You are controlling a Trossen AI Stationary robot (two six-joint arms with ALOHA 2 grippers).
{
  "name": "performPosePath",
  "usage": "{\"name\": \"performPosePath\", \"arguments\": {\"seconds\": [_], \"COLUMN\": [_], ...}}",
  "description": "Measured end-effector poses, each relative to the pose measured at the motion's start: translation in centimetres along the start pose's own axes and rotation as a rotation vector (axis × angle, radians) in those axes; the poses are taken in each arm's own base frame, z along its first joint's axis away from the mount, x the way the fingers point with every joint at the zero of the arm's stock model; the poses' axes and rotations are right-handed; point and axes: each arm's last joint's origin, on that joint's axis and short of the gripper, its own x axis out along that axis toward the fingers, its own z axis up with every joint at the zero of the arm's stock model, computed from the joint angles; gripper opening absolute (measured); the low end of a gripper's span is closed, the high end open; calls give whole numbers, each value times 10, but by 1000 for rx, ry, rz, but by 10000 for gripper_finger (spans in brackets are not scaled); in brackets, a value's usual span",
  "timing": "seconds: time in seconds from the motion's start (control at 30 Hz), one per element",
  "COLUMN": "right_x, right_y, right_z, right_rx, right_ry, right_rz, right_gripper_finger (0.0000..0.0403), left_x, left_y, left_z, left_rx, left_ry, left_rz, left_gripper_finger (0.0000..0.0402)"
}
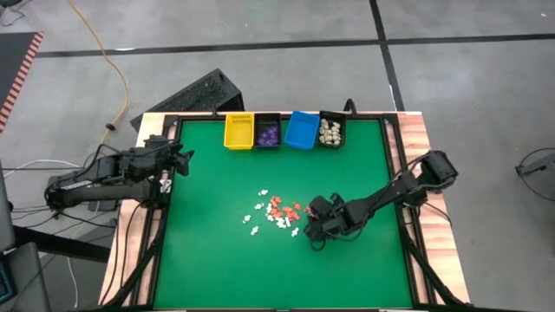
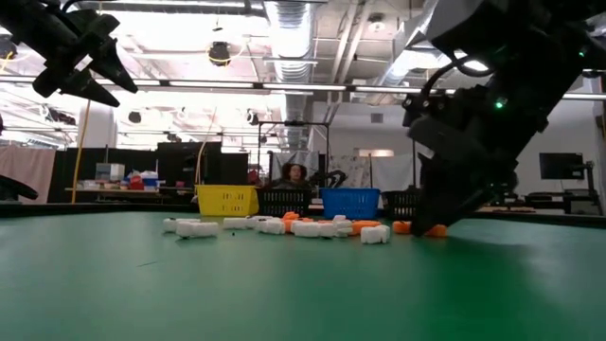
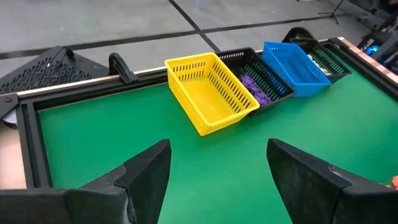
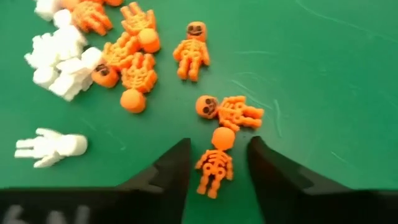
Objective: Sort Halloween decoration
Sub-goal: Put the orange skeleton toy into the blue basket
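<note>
Right tool (image 4: 217, 163): fingers apart, straddling one orange skeleton (image 4: 215, 163) on the green table (image 1: 208, 260) (contact unclear). Remaining figurines (image 1: 276, 213) just beside. Left tool (image 3: 217, 180): released, raised over the mat's left edge, contents partly hidden.

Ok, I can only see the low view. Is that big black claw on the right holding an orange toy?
Observer: No. The right gripper has its jaws open around a small orange plastic skeleton lying on the green mat.
Operator: What's in the black basket beside the yellow one?
Observer: Tiny purple pieces fill the black mesh basket.
Operator: Where's the other arm?
Observer: The left gripper hangs open by the mat's left edge, holding nothing.
</note>
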Motion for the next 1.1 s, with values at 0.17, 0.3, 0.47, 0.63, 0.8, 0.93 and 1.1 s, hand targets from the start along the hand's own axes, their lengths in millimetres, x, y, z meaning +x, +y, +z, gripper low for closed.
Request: {"name": "performPosePath", "arguments": {"seconds": [0.17,0.3,0.47,0.63,0.8,0.93,1.1], "right_x": [-2,-10,-30,-56,-64,-55,-35], "right_y": [1,1,-4,-18,-50,-78,-119], "right_z": [-2,3,16,52,94,124,160], "right_rx": [15,19,29,38,83,92,146], "right_ry": [10,4,-25,-170,-295,-360,-422], "right_rz": [13,41,89,122,49,-39,-114], "right_gripper_finger": [83,50,50,48,44,44,42], "left_x": [0,0,0,0,0,0,0], "left_y": [0,0,0,1,1,1,1], "left_z": [0,0,0,1,1,1,1], "left_rx": [-2,-2,-2,-3,-16,-42,-82], "left_ry": [0,0,-4,-17,-18,-18,-18], "left_rz": [0,1,6,23,23,23,23], "left_gripper_finger": [256,256,256,256,256,256,256]}}
